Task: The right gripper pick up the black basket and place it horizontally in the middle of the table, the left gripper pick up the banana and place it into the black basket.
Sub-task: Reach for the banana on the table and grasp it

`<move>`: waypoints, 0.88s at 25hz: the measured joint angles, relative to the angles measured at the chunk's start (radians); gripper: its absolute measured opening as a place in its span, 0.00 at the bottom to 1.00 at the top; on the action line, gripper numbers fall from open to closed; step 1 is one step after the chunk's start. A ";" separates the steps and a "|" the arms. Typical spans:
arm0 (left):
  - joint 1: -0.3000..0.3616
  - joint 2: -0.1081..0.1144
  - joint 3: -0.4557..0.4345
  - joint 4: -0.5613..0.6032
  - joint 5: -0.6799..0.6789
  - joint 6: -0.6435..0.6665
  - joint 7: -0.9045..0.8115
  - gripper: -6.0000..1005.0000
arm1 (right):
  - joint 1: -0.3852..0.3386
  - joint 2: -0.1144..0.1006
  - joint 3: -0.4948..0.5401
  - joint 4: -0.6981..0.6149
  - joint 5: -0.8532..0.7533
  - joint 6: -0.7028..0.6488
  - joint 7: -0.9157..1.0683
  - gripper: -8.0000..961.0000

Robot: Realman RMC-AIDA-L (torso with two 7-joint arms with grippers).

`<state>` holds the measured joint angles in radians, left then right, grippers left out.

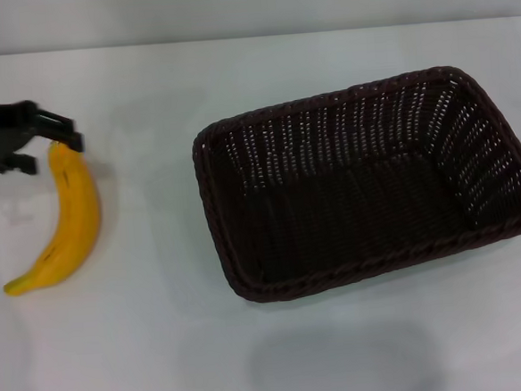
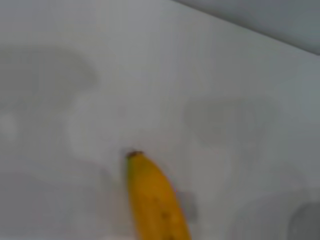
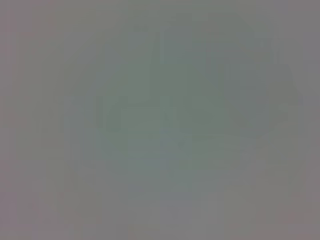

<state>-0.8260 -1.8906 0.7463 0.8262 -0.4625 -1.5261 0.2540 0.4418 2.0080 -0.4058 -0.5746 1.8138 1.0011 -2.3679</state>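
The banana [image 1: 73,222] lies on the white table [image 1: 146,347] at the left, its dark tip pointing away from me. My left gripper [image 1: 54,154] comes in from the left edge and is open. Its black fingers [image 1: 59,129] stand over the banana's far tip and are not closed on it. The left wrist view shows the same tip of the banana [image 2: 155,200] on the table. The black basket [image 1: 478,234] stands upright and empty at middle right, its long side roughly across the table and slightly turned. The right gripper is out of view.
The table's far edge [image 1: 249,37] runs across the top of the head view. White tabletop separates the banana from the basket. The right wrist view shows only a blank grey field.
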 joint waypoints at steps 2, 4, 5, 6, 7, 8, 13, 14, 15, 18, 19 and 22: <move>-0.023 -0.004 0.000 -0.049 0.009 0.012 -0.011 0.74 | 0.001 0.000 0.000 0.001 0.001 -0.015 -0.019 0.85; -0.042 -0.004 0.001 -0.088 0.036 0.016 -0.027 0.74 | 0.001 0.000 0.002 0.004 0.003 -0.019 -0.040 0.85; -0.051 -0.004 0.000 -0.102 0.055 0.018 -0.037 0.73 | 0.001 -0.001 0.002 0.004 0.004 -0.022 -0.049 0.85; -0.057 -0.004 0.001 -0.108 0.070 0.019 -0.044 0.73 | 0.001 -0.001 0.003 0.004 0.005 -0.024 -0.055 0.85; -0.062 -0.006 0.001 -0.116 0.090 0.020 -0.052 0.73 | 0.001 -0.001 0.003 0.004 0.006 -0.026 -0.059 0.85; -0.067 -0.008 0.001 -0.124 0.104 0.020 -0.057 0.73 | 0.001 -0.001 0.003 0.004 0.008 -0.029 -0.059 0.85; -0.088 -0.013 0.001 -0.143 0.149 0.019 -0.073 0.71 | 0.003 -0.001 0.005 0.003 0.040 -0.045 -0.060 0.85; -0.089 -0.016 0.001 -0.146 0.156 0.023 -0.075 0.71 | 0.003 -0.002 0.005 0.003 0.041 -0.046 -0.060 0.85; -0.090 -0.019 0.001 -0.152 0.164 0.029 -0.076 0.71 | 0.003 -0.002 0.004 0.003 0.041 -0.046 -0.060 0.85; -0.093 -0.030 0.002 -0.194 0.187 0.060 -0.076 0.70 | 0.003 -0.001 0.004 0.004 0.042 -0.053 -0.060 0.85; -0.093 -0.032 0.002 -0.205 0.195 0.070 -0.075 0.70 | 0.003 -0.001 0.004 0.004 0.042 -0.055 -0.061 0.85; -0.094 -0.040 0.002 -0.219 0.205 0.097 -0.072 0.69 | 0.004 0.000 0.004 0.005 0.042 -0.056 -0.062 0.85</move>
<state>-0.9199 -1.9308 0.7486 0.6074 -0.2578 -1.4296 0.1821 0.4456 2.0080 -0.4019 -0.5701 1.8562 0.9447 -2.4296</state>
